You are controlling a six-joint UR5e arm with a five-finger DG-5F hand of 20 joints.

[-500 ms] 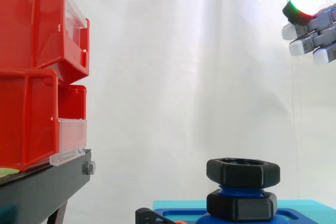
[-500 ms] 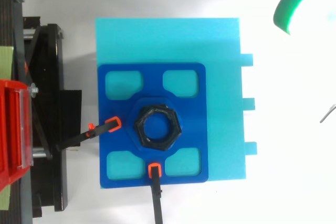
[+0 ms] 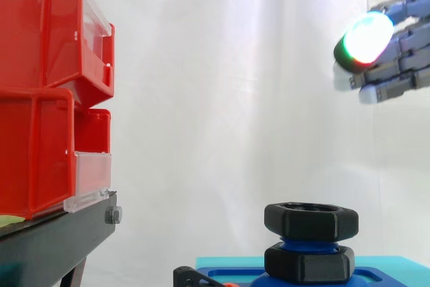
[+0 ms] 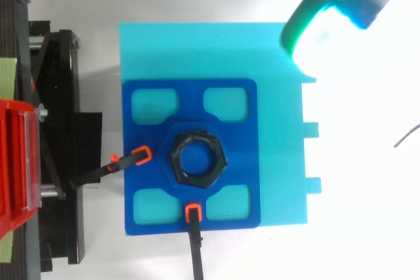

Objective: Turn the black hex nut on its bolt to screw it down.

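Nut (image 4: 197,160), black and hexagonal, at centre of blue plate (image 4: 243,155), riding high on blue bolt (image 3: 306,243) above a second black hex (image 3: 309,263). Likely light, rigid plastic with grippy flats; best pinched across opposite flats from above. Hand (image 3: 403,45) well apart, high up at 2 o'clock from nut, fingers nearly straight, close together, holding nothing. Red bins (image 3: 40,85) farther off at 9 o'clock.

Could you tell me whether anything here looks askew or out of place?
Nothing stands out: the black hex nut sits level on its blue bolt, the blue plate lies square on the cyan base, the hand hangs clear.
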